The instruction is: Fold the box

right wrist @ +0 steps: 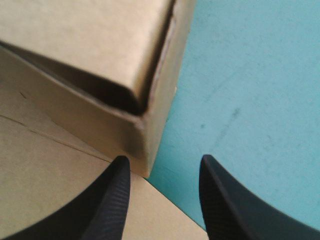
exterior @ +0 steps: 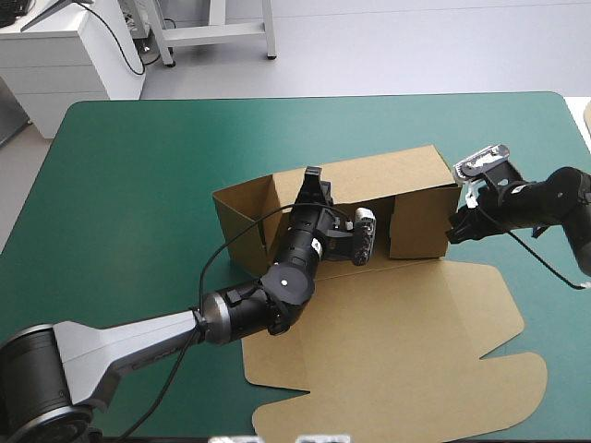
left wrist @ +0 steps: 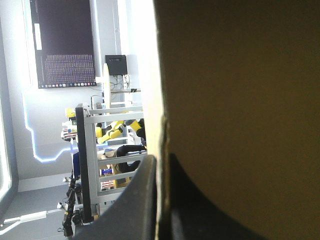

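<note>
Several walls stand raised on the brown box (exterior: 397, 305), mid-worktop (exterior: 138, 166), with its lid sheet flat toward the near right corner.

High view: the left gripper (exterior: 314, 180) reaches inside the tray to the far wall. The right gripper (exterior: 456, 227) sits at the box's right end.

Left wrist view: fingers nearly closed, pinching a matte board edge.

Right wrist view: fingers apart and empty, with the box corner just ahead and its seam gaping.

Risk: if your pinch slips, the stiff board may spring back. Your right fingers could also crush that corner.
</note>
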